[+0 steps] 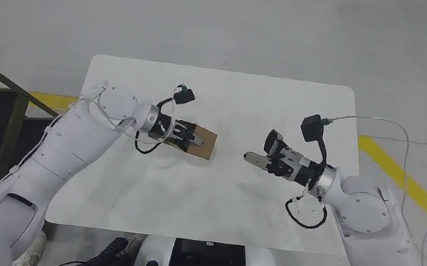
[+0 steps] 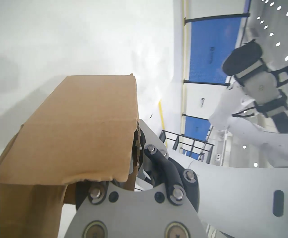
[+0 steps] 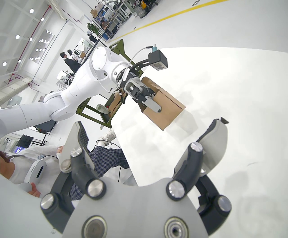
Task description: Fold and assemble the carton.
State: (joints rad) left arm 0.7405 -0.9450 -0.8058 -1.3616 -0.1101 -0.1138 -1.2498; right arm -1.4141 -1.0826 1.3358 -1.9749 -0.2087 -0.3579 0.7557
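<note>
Top view: your left end effector (image 1: 190, 138) is clamped on the carton (image 1: 203, 143), just left of frame centre, over the white counter (image 1: 214, 203). Carton's plain brown cardboard, sitting at a slant to the counter's edges.

Right wrist view gives you the grip: one finger (image 3: 154, 106) lies flat on the outside of a carton wall at the open end, so the wall's pinched. Box looks squared up and tilted, its closed end toward the right arm. Shadow on the counter beneath it. Can't tell if a corner touches the surface.

Left wrist view, close up: broad cardboard panel w/ a ragged, torn edge right beside the finger.

Now your right end effector (image 1: 262, 151), right of centre in the top view. It's released, fingers spread wide, nothing between them. It faces the carton across a bare strip of counter, well apart, no contact.

Off the counter: dark green frame (image 1: 0, 101) at the left edge of the top view, yellow floor line (image 1: 395, 174) at the right.
</note>
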